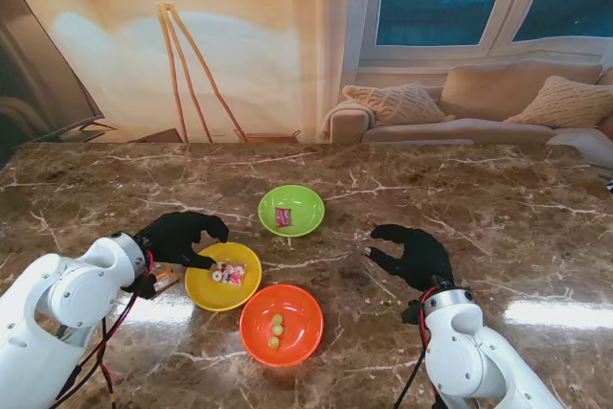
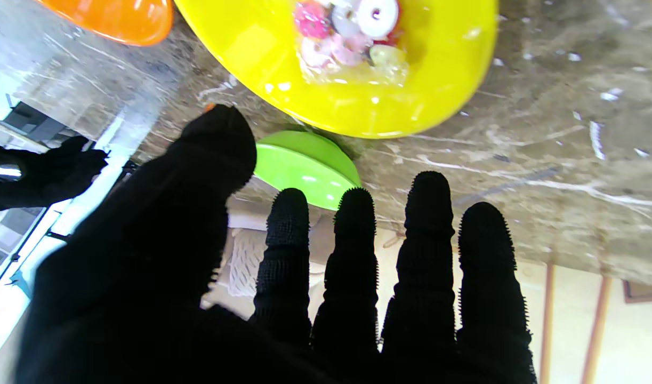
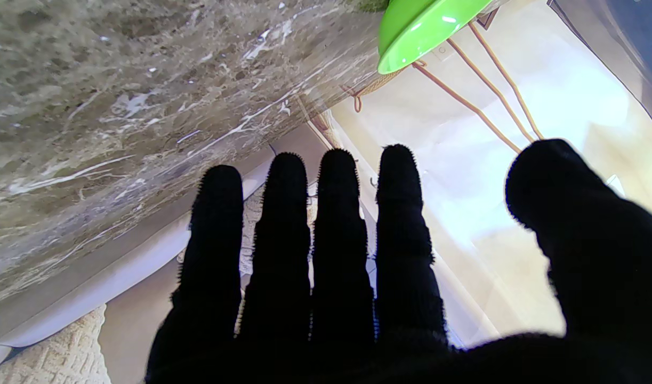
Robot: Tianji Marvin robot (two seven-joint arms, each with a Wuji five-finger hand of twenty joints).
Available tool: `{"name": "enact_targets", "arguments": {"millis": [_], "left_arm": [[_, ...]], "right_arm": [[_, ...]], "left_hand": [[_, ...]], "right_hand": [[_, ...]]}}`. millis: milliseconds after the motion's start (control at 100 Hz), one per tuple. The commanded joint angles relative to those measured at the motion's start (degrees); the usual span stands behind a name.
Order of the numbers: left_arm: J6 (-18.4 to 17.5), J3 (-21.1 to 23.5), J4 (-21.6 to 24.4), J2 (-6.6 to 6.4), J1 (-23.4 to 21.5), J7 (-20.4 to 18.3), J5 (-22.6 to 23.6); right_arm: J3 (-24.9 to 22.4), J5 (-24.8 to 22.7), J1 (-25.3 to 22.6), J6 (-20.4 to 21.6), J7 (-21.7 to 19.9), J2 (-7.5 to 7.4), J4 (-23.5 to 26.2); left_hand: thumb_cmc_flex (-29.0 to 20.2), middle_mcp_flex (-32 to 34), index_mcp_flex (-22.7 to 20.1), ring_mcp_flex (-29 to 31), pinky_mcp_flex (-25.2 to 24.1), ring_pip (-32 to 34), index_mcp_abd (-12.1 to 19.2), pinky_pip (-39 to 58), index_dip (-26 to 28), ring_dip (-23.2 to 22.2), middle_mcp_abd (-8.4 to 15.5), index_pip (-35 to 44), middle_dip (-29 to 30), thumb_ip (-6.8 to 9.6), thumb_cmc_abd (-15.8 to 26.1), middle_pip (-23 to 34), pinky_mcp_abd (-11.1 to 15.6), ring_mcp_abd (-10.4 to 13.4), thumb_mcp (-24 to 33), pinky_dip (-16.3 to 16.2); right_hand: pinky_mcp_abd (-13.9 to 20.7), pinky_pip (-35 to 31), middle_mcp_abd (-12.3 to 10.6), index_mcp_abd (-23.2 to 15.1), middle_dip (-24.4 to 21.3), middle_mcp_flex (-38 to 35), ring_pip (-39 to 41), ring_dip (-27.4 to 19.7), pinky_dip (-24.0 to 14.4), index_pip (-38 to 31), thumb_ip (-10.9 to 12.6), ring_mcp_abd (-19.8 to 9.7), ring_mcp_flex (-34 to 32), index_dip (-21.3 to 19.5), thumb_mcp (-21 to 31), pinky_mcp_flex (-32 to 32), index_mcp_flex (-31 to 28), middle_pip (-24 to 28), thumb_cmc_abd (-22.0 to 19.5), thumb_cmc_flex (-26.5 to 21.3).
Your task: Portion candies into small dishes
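Seen from the stand camera: three small round plastic dishes clustered at lower centre of the frame on a brown marble table top point(image 1: 460, 189). Yellow dish point(image 1: 204, 292) at lower left of centre, holding a heap of pink and white wrapped candies point(image 1: 230, 274). Orange dish point(image 1: 299, 332) just beside it toward the bottom edge, with small yellow-green sweets point(image 1: 276, 329) inside. Green dish point(image 1: 305, 200) toward frame centre, with one pink wrapped sweet point(image 1: 283, 217).

Black-gloved left hand point(image 1: 182, 238) at the yellow dish's left rim, fingers spread and curled, holding nothing visible; fingertips reaching over the rim, just short of the candy heap, which lies to the right of the hand in the frame. Heap's long axis not clear.

Black-gloved right hand point(image 1: 414, 254) at lower right of centre, fingers loosely apart, empty, resting well apart from all three dishes.

Likely judgement: left hand far nearer the candies, so the pick falls to it.
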State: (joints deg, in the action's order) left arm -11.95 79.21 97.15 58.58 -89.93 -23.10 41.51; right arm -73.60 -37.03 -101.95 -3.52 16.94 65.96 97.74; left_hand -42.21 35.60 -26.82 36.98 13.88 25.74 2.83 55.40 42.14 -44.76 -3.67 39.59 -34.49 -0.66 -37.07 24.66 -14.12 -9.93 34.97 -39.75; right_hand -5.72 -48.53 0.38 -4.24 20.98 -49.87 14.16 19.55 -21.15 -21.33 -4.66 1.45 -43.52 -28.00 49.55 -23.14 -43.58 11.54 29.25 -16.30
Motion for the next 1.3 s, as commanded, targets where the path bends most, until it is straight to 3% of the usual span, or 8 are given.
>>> {"name": "enact_targets", "arguments": {"millis": [0, 200, 350, 540, 720, 920, 1290], "left_arm": [[1.04, 1.29, 1.18, -0.33, -1.24, 0.04, 0.62], [3.44, 7.20, 4.85, -0.45, -5.69, -1.66, 4.40], [6.44, 10.54, 7.30, -0.37, -8.93, -2.67, 7.98], [10.51, 11.21, 6.80, -0.07, -10.81, -1.53, 13.33], [14.71, 8.82, 4.72, -0.08, -10.67, -1.64, 17.15], [17.43, 5.87, 2.57, 0.04, -10.07, 0.10, 20.57], [19.61, 2.33, -1.18, 0.00, -9.15, 2.28, 22.98]], "right_arm": [[0.01, 0.13, -0.48, -0.24, -0.59, 0.13, -0.06], [-0.04, 0.12, -0.45, -0.25, -0.61, 0.13, -0.14], [-0.09, 0.09, -0.50, -0.18, -0.56, 0.13, -0.14], [-0.10, 0.02, -0.56, 0.03, -0.58, 0.10, -0.08], [-0.12, 0.00, -0.61, 0.10, -0.66, 0.08, 0.01], [-0.17, 0.05, -0.68, 0.15, -0.93, 0.04, 0.12], [-0.19, 0.22, -0.75, 0.23, -1.05, 0.03, 0.09]], "left_hand": [[0.81, -1.95, 0.32, -0.83, -0.76, -1.18, -1.13, -0.98, -2.70, 1.05, -1.00, -2.15, 0.59, -0.81, 1.31, -0.18, 0.47, -0.66, -1.16, -1.75], [0.71, -2.57, -5.91, -1.39, -1.54, -2.54, -7.76, -2.50, -21.97, 2.60, -3.36, -21.82, 2.14, -0.02, 3.49, -2.66, -0.40, -1.42, -2.38, -2.14], [0.80, -2.99, -7.18, -2.20, -2.71, -2.96, -10.48, -3.84, -26.75, 2.60, -4.67, -27.07, 1.23, 0.07, 4.54, -2.70, -0.71, -1.99, -3.29, -1.97], [1.73, -2.23, -7.98, -3.05, -4.69, -2.10, -9.63, -3.82, -26.12, 1.27, -3.69, -26.89, -3.99, 0.20, 5.81, 0.10, -3.91, -2.38, -5.88, -3.34], [1.95, -4.71, -7.99, -6.97, -7.59, -3.99, -8.71, -6.25, -24.28, 1.38, -2.80, -25.80, -7.29, 0.50, 7.09, -0.20, -4.31, -2.76, -10.53, -3.97], [1.61, -11.11, -9.84, -15.03, -12.20, -10.86, -8.44, -12.51, -20.09, 7.06, -3.83, -22.11, 0.28, 0.45, 6.52, -8.13, -3.20, -3.19, -11.85, -2.85], [1.46, -10.92, -8.18, -13.52, -11.56, -10.77, -8.89, -12.80, -16.83, 8.14, -4.02, -19.47, 2.91, -0.14, 5.58, -8.14, -3.54, -2.85, -10.16, -3.23]], "right_hand": [[0.76, -1.58, 0.31, -1.65, 0.69, -0.29, 0.39, 1.03, -0.66, -0.21, 0.61, 0.68, -1.12, -0.64, 1.00, -0.04, -0.15, 0.32, -0.81, 2.25], [0.77, -1.58, 0.35, -1.59, 0.68, -0.26, 0.39, 1.02, -0.66, -0.24, 0.60, 0.63, -1.12, -0.65, 0.97, 0.00, -0.20, 0.30, -0.80, 2.24], [0.83, -1.60, 0.24, -1.57, 0.68, -0.22, 0.39, 1.02, -0.67, -0.24, 0.60, 0.70, -1.13, -0.66, 0.98, -0.03, -0.20, 0.29, -0.78, 2.21], [0.77, -1.58, 0.23, -1.64, 0.69, -0.23, 0.35, 1.01, -0.67, -0.33, 0.60, 0.68, -1.05, -0.69, 0.96, -0.03, -0.39, 0.29, -0.82, 2.24], [0.83, -1.53, 0.29, -1.62, 0.67, -0.14, 0.33, 1.00, -0.66, -0.57, 0.62, 0.61, -1.01, -0.78, 0.98, 0.02, -0.81, 0.25, -0.83, 2.20], [0.79, -1.50, 0.23, -1.76, 0.70, -0.28, 0.32, 0.99, -0.67, -0.82, 0.62, 0.68, -1.00, -0.88, 0.94, 0.03, -1.25, 0.31, -0.84, 2.26], [0.78, -1.45, 0.17, -1.76, 0.72, -0.44, 0.33, 0.99, -0.68, -0.94, 0.63, 0.60, -1.02, -0.91, 0.95, 0.06, -1.42, 0.36, -0.87, 2.26]]}}
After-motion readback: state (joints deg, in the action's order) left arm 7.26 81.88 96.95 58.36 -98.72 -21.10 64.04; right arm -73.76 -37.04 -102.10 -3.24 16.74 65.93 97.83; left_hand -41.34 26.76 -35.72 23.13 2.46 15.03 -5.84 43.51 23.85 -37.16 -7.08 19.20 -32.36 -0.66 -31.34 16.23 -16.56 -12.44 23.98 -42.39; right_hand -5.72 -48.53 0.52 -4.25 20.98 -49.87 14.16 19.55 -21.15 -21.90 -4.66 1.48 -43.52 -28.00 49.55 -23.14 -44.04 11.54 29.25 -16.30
